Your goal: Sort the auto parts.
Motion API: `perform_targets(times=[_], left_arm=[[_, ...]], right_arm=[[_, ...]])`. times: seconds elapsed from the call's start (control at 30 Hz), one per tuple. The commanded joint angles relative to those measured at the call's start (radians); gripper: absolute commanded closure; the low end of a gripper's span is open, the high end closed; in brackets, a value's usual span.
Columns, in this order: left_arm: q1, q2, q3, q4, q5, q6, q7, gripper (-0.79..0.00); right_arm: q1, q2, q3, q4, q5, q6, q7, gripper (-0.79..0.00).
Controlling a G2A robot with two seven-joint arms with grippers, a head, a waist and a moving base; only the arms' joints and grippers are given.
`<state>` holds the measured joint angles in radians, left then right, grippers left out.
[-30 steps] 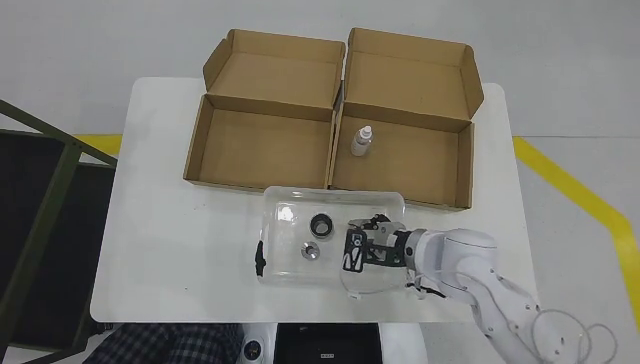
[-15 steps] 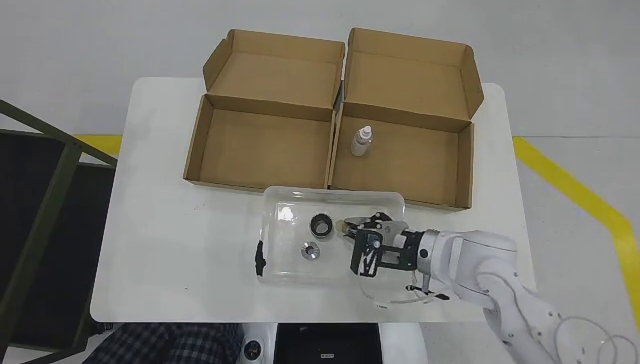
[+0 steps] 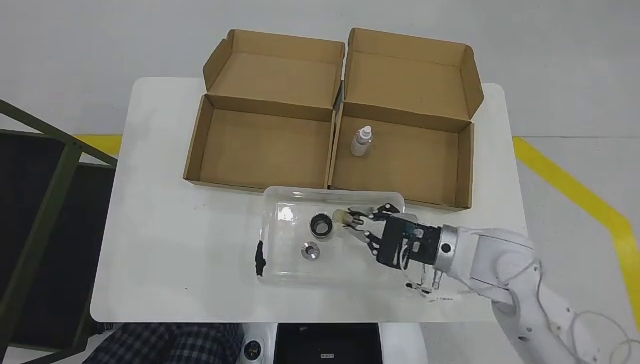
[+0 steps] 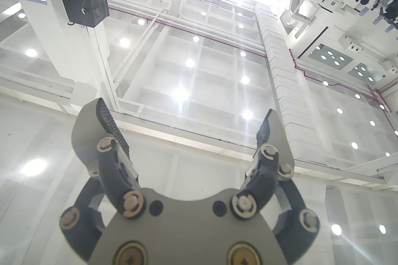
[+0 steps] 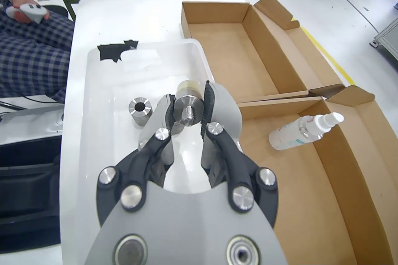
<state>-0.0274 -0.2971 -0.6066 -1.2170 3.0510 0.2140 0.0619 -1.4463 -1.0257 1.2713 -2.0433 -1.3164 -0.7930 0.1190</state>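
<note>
**Sorting status: one part gripped, two left in the tray**

The short steel cylindrical part (image 5: 183, 109), with a threaded stud at one end and a pale yellowish cap at the other, is pinched across its body between the closed-in fingers of the right gripper (image 5: 188, 92). It is over the clear plastic tray (image 3: 283, 267), close to the tray's far wall.

Its long axis lies roughly level and in line with the gripper. The stud points toward the wrist and the cap toward the left edge of the white table (image 3: 165, 224).

Two parts lie in the tray: a bored steel cylinder (image 5: 140, 110) and a dark ring-shaped part (image 3: 322, 225). The tray sits at the middle of the table's near edge.

Two open cardboard boxes stand along the far edge. The right box (image 3: 420, 169) holds a white spray bottle (image 3: 363, 141), the one item sorted so far. The left box (image 3: 258, 149) awaits parts.

Judged progress: early.

The left gripper (image 4: 183, 120), fingers spread wide, points at the ceiling.
</note>
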Motion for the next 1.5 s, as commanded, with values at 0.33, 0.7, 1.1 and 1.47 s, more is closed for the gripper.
perform_targets(times=[0.33, 0.7, 1.1, 1.47], left_arm=[[0.0, 0.0, 0.0, 0.0, 0.0, 0.0, 0.0, -0.785], [0.0, 0.0, 0.0, 0.0, 0.0, 0.0, 0.0, -0.785], [0.0, 0.0, 0.0, 0.0, 0.0, 0.0, 0.0, -0.785], [0.0, 0.0, 0.0, 0.0, 0.0, 0.0, 0.0, -0.785]], right_arm=[[-0.004, 0.0, 0.059, -0.007, 0.084, 0.027, -0.165, 0.0], [-0.007, -0.003, 0.082, -0.021, 0.127, 0.043, -0.278, 0.0], [-0.006, -0.008, 0.101, -0.027, 0.163, 0.088, -0.325, 0.0], [-0.005, -0.009, 0.112, -0.02, 0.149, 0.104, -0.307, 0.0]])
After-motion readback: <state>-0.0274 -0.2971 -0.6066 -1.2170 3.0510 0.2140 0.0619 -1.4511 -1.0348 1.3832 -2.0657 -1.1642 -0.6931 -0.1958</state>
